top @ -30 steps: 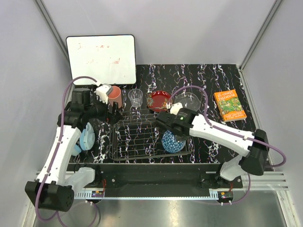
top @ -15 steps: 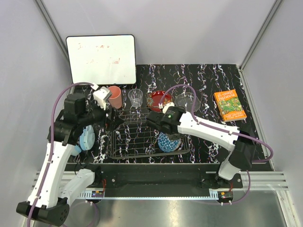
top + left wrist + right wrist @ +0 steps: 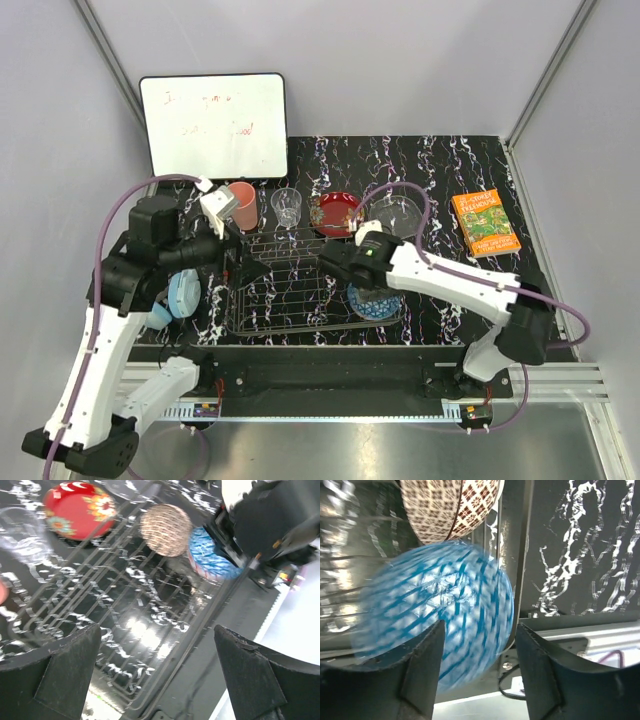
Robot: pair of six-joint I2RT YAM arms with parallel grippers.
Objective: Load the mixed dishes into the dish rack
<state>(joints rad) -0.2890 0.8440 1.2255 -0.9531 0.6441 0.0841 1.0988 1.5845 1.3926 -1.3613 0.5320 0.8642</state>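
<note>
Inside the dish rack (image 3: 290,292) the blue patterned bowl (image 3: 435,615) stands on edge, right claw (image 3: 477,680) released.

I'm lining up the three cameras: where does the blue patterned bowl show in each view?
Top external: the blue patterned bowl sits at the near right corner of the dish rack.
Left wrist: upper right of centre, next to the beige speckled bowl.
Right wrist: fills the centre and left, blurred.
Shared landmark: the dish rack's wires, beside the bowl in every view.
</note>
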